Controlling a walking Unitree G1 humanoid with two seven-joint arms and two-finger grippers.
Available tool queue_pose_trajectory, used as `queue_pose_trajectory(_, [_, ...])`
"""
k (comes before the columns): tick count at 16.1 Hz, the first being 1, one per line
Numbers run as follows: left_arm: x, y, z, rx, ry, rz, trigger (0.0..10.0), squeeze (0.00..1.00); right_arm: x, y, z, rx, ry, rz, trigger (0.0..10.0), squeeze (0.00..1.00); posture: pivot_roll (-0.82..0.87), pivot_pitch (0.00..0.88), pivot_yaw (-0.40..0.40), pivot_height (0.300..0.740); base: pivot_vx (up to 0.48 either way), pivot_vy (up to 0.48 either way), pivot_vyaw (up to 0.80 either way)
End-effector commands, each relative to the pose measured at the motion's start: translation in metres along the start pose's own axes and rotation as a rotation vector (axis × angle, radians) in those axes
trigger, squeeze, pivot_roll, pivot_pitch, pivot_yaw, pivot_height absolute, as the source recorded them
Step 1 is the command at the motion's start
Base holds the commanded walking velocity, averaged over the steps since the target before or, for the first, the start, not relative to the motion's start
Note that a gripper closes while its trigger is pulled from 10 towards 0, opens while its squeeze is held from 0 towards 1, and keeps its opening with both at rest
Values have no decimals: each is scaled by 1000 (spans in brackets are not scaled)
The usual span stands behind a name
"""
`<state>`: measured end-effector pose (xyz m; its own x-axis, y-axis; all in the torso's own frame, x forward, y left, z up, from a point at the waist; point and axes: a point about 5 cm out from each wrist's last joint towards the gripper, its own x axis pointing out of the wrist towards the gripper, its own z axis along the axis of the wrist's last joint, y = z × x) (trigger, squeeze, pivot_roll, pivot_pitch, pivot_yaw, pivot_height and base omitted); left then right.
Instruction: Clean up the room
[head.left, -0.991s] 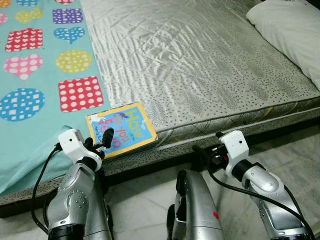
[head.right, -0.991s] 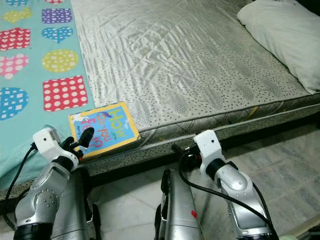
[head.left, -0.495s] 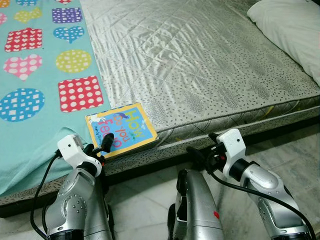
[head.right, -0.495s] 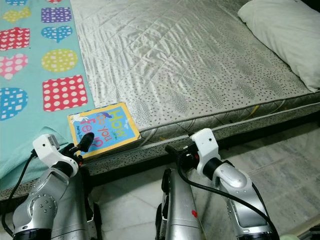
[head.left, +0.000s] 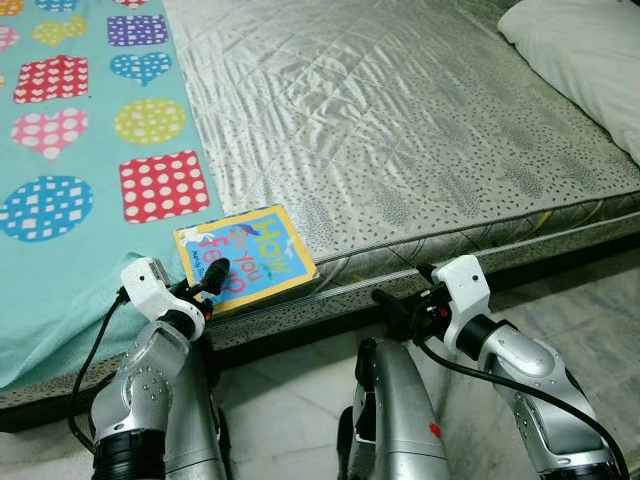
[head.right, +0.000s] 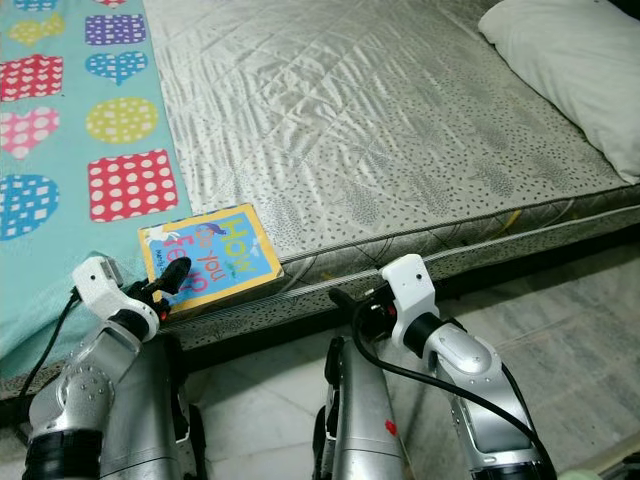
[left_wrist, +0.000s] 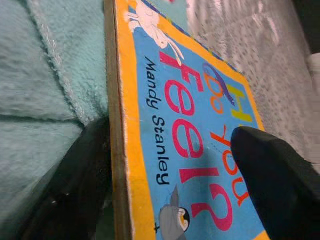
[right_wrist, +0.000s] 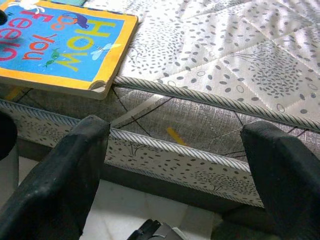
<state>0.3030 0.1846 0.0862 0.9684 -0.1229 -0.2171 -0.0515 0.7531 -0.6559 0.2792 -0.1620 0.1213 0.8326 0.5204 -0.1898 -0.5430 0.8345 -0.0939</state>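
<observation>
Yellow ran all around the edge of the blue book, which lay flat at the front edge of the bed, in the lower left part of the left eye view. Big red, orange and yellow letters covered its front. One side of the book rested on the teal blanket with dotted hearts, circles and squares, and the other side rested on the shiny grey mattress.

The left claw was at the near corner of the book, low on the left of the frame. It was open. In the left wrist view one black finger sat over the blue cover and the other finger sat beside the book's bottom edge, down by the blanket. The pictures did not show whether the fingers pressed on the book.

The right claw hung in front of the side of the mattress, low and right of the middle of the frame, well apart from the book. Its two fingers were spread wide and held nothing. In the right wrist view the book showed in the upper left of the frame.

A white pillow lay on the bed in the upper right corner. Pale stone floor showed at the lower right.
</observation>
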Motion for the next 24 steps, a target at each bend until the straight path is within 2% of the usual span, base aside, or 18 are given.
queue_pose_trajectory(1, [2, -2, -22, -52, 106, -27, 0, 0, -2, 0, 5, -19, -17, -2, 10000, 0, -151, 223, -103, 508, 0, 0, 0])
queue_pose_trajectory(5, [4, -2, -29, -95, 153, -71, 0, 0, 1, -1, 6, -34, -21, -2, 10000, 0, -149, 218, -105, 508, 0, 0, 0])
queue_pose_trajectory(9, [6, -1, -30, -113, 159, -83, 0, 0, 3, -2, 7, -41, -31, -7, 10000, 0, -148, 214, -103, 508, 0, 0, 0])
queue_pose_trajectory(12, [6, -5, -30, -84, 151, -139, 0, 0, 4, -3, 8, -47, -35, -14, 10000, 0, -146, 207, -102, 508, 0, 0, 0])
queue_pose_trajectory(14, [6, -5, -29, -81, 141, -138, 0, 0, 5, -3, 8, -50, -36, -15, 10000, 0, -146, 204, -102, 508, 0, 0, 0])
queue_pose_trajectory(21, [7, -1, -19, -31, 15, -107, 0, 0, 8, -3, 8, -54, -46, -13, 10000, 0, -142, 192, -99, 508, 0, 0, 0])
queue_pose_trajectory(24, [4, -3, -10, 46, -81, -107, 0, 0, 9, -3, 8, -54, -50, -13, 10000, 0, -139, 186, -97, 508, 0, 0, 0])
